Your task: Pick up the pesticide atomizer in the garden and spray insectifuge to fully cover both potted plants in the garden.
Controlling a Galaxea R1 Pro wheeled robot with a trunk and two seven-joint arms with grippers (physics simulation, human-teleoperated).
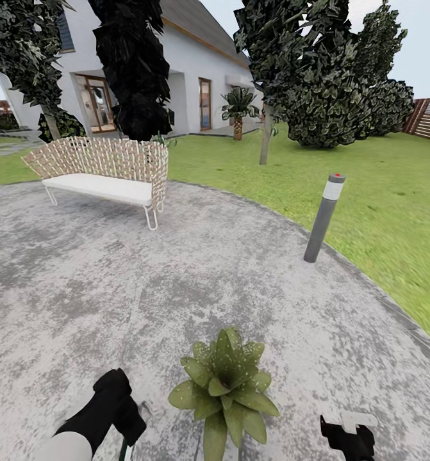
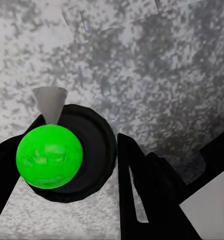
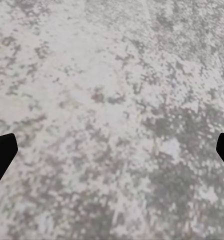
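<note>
One pesticide atomizer [image 2: 49, 156] sits clamped in the left end effector [image 2: 72, 165], beside a potted plant [image 1: 224, 384].

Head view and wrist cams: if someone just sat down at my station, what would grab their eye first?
Probably the potted plant, a speckled green rosette low on the stone patio between the two hands. Next, the bright green top of the spray bottle sitting between the left hand fingers in the left wrist view. Farther off, the wicker bench stands at the patio's far edge and a grey lamp post at its right rim.
</note>
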